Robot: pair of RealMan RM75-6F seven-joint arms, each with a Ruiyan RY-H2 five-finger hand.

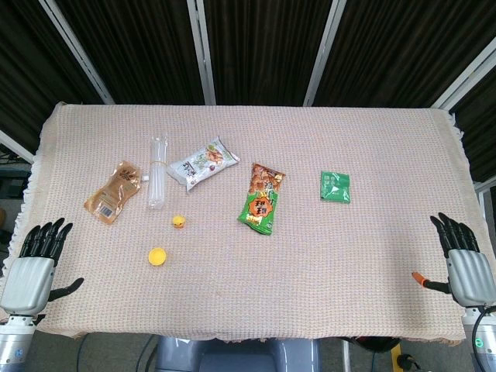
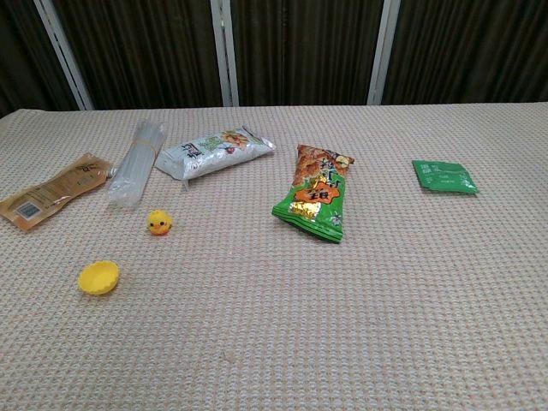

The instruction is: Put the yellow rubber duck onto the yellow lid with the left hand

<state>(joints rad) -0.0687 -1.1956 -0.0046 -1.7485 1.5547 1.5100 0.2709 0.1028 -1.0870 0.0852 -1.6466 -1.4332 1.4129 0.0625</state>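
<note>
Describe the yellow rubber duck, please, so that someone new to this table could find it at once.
On the left part of the cloth-covered table, look just in front of the banded bundle of clear plastic tubes. The yellow rubber duck sits there, apart from the yellow lid nearer the robot. It is small and rounded with an orange beak, whereas the lid is a shallow, hollow cup.

The head view looks steeply down from above the near edge, taking in the whole table (image 1: 310, 271) and both hands' fingers at the bottom corners. The chest view sits lower and closer, looking across the same cloth toward the dark curtain (image 2: 300, 51).
</note>
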